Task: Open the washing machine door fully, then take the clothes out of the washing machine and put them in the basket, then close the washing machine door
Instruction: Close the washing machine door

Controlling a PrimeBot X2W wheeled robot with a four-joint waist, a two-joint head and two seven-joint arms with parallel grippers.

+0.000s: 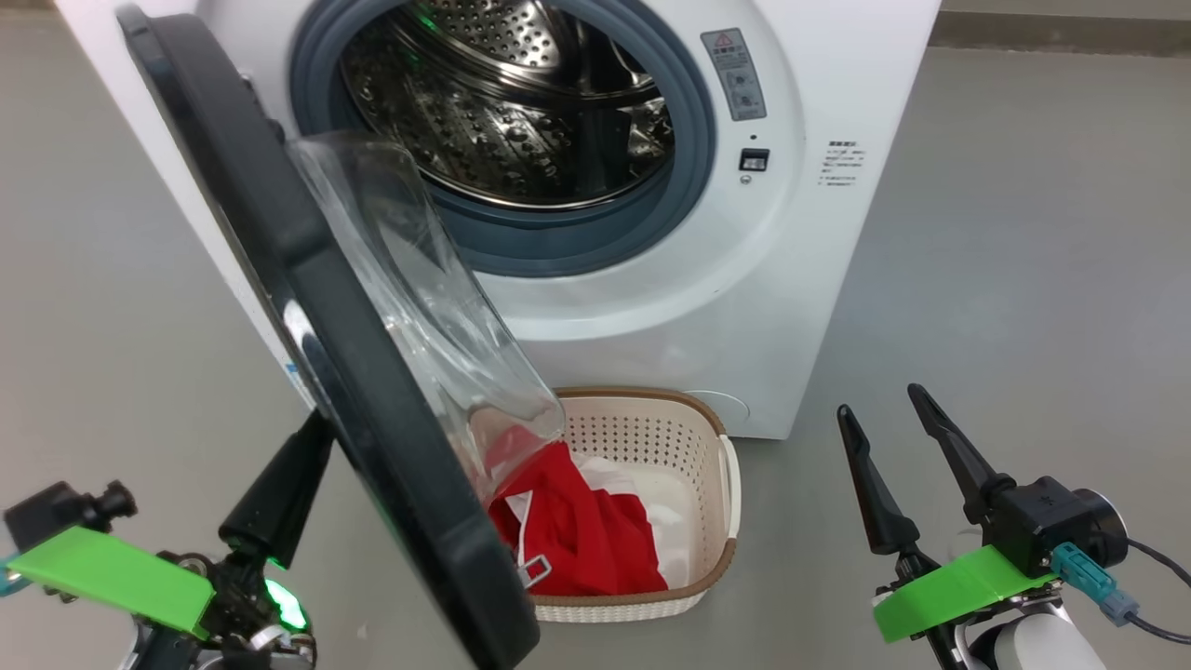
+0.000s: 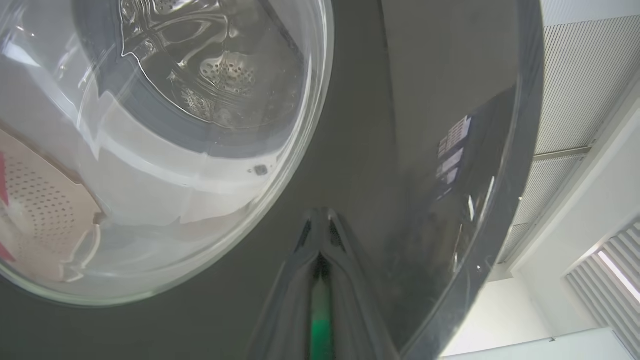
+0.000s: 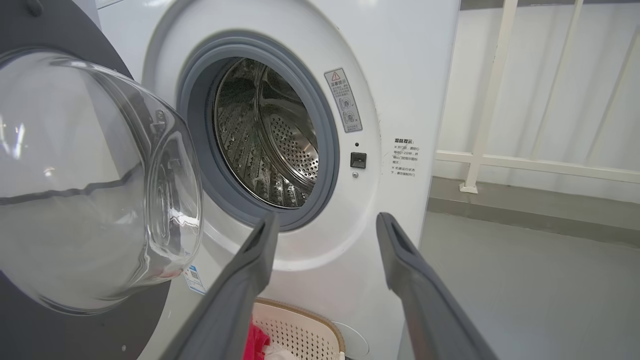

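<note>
My left tool [image 2: 320, 220] shut at the washing machine door [image 1: 274, 237]; right tool [image 1: 879, 402] wide, holding nothing.
I see its closed fingertips against the door's dark outer face, the door swung out from the washing machine [image 1: 791, 279]. The clothes [image 1: 577, 530] lie in the basket [image 1: 651, 433] on the floor below.

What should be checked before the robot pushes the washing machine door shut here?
1. Drum empty: ok, no fabric in the part that shows.
2. Clothes in the basket: ok, red fabric lies inside.
3. Left gripper shut, tips at the washing machine door's outer face: ok.
4. Right gripper open, empty, off to the side of the door: ok.
5. Door's swing clears the basket rim: cannot tell.
</note>
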